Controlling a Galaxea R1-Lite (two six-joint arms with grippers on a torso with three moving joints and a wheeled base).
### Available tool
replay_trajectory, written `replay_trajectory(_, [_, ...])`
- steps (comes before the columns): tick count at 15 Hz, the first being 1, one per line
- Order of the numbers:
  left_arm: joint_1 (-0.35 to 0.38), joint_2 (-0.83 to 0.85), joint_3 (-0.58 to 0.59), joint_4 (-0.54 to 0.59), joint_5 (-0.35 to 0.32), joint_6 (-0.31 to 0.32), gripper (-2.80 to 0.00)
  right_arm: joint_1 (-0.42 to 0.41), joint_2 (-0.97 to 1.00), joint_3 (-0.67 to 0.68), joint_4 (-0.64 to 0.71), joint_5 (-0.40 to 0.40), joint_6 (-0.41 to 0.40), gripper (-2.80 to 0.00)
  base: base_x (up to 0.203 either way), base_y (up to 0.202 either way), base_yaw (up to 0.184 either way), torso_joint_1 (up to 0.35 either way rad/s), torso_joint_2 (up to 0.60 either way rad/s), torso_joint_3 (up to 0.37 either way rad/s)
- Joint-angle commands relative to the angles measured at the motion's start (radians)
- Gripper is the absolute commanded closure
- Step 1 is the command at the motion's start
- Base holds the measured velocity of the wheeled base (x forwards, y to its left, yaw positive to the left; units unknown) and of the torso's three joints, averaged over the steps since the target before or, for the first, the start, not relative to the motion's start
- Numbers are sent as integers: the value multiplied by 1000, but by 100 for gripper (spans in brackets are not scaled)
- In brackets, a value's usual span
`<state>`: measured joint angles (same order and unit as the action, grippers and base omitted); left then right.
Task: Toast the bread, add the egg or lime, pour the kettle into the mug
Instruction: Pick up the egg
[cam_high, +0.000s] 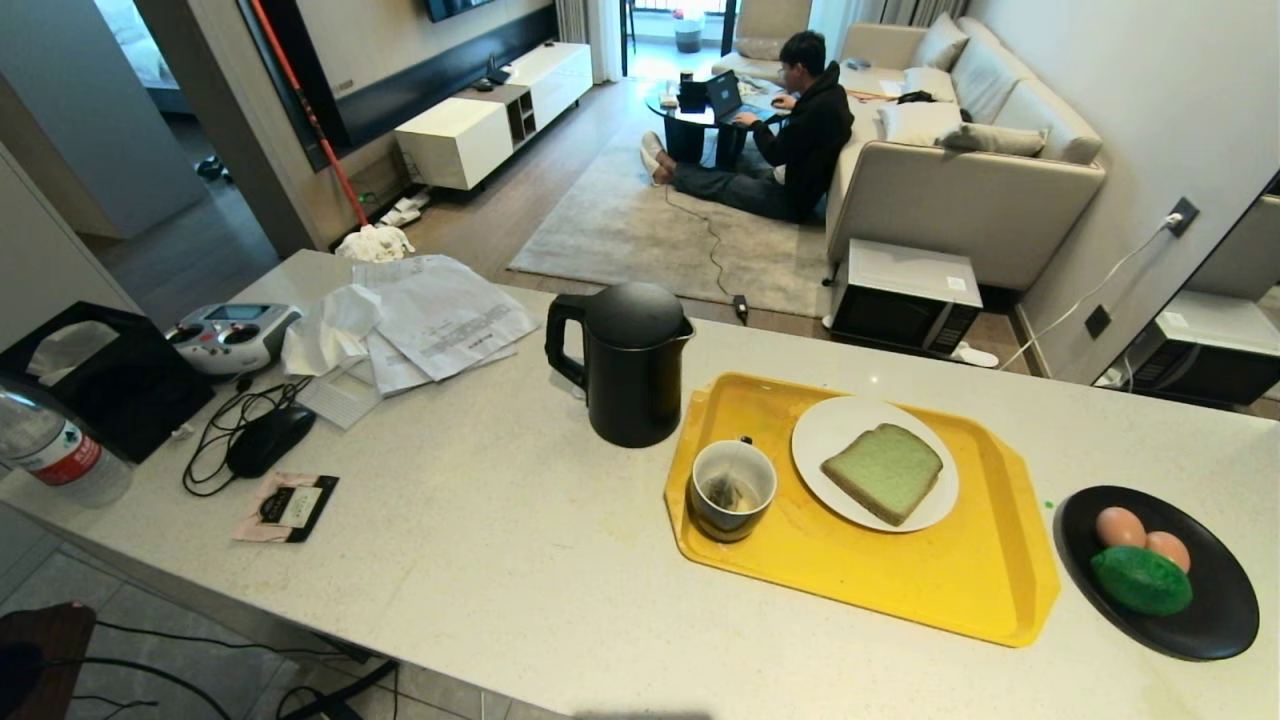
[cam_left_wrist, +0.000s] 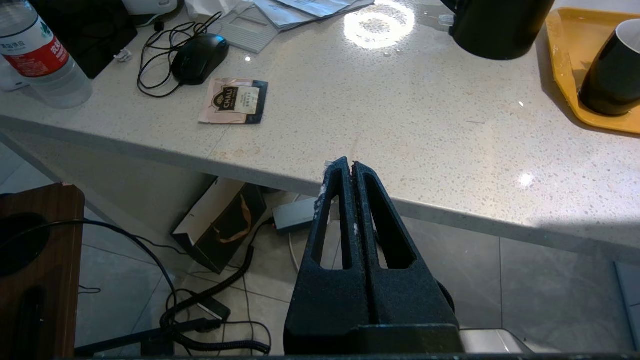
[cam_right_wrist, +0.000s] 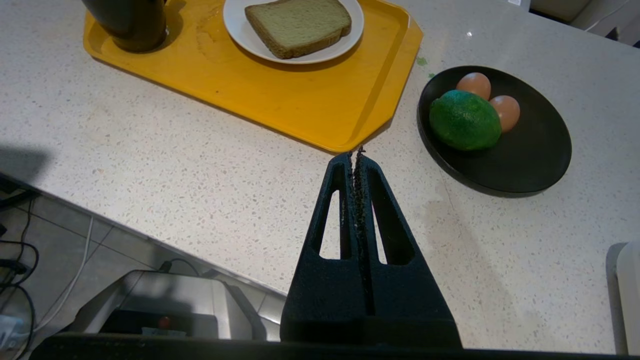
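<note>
"CHALI" on pink tea sachet (cam_left_wrist: 233, 100), bottle label unreadable

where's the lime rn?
Head view, far right of the counter: the lime lies on the black plate in front of two eggs, just right of the yellow tray.
</note>
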<state>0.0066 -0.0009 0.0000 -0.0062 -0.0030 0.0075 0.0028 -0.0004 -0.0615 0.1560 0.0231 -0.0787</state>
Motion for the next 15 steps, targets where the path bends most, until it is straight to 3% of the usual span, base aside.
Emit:
replay_trajectory(1, [0, -1, 0, 0, 0, -1, 0, 0, 0, 0, 0, 3, -1, 0, 0, 0, 0, 0, 0, 0])
replay_trajectory(15, [0, -1, 0, -1, 0, 0, 0, 0, 0, 0, 0, 3, 2, 0, 0, 1, -9, 1, 0, 0])
